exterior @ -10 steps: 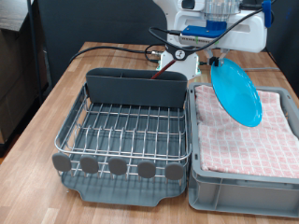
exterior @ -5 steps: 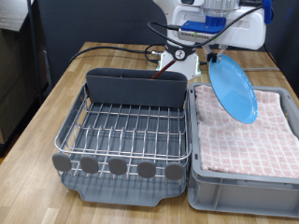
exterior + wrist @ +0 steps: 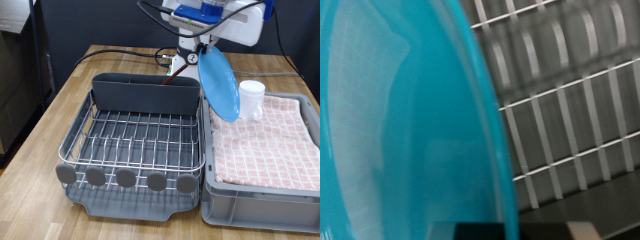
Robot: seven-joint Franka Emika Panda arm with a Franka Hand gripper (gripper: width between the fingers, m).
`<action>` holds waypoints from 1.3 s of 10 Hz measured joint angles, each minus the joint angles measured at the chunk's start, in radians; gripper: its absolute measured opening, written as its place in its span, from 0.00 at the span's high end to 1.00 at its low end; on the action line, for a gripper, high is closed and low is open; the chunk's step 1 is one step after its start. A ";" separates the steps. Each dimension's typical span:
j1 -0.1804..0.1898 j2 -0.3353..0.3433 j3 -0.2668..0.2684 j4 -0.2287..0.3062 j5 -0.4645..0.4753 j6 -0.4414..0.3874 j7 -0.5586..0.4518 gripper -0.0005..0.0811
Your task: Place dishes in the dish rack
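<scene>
My gripper (image 3: 207,46) hangs from the arm at the exterior view's top and is shut on the upper edge of the round bright blue plate (image 3: 218,84). The plate hangs tilted on edge in the air, above the border between the dish rack (image 3: 135,140) and the grey crate (image 3: 262,205). In the wrist view the blue plate (image 3: 400,120) fills most of the picture, with the rack's silver wires (image 3: 570,100) beyond it. A small white cup (image 3: 251,98) stands on the pink checked cloth (image 3: 265,140) just behind the plate. The wooden spoon is out of view.
The rack's tall grey utensil caddy (image 3: 145,93) stands at its far end. Black cables (image 3: 130,50) run over the wooden table (image 3: 60,105) behind the rack. A dark cabinet stands at the exterior view's left.
The gripper has carried the blue plate to the exterior view's left, from over the pink cloth to the rack's edge. The white cup, hidden before, now shows.
</scene>
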 joint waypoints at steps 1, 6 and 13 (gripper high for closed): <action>-0.009 0.002 -0.008 0.025 -0.038 -0.033 -0.019 0.96; -0.025 0.028 -0.041 0.121 -0.166 -0.109 -0.137 0.96; -0.025 0.048 -0.070 0.150 -0.209 -0.100 -0.248 0.96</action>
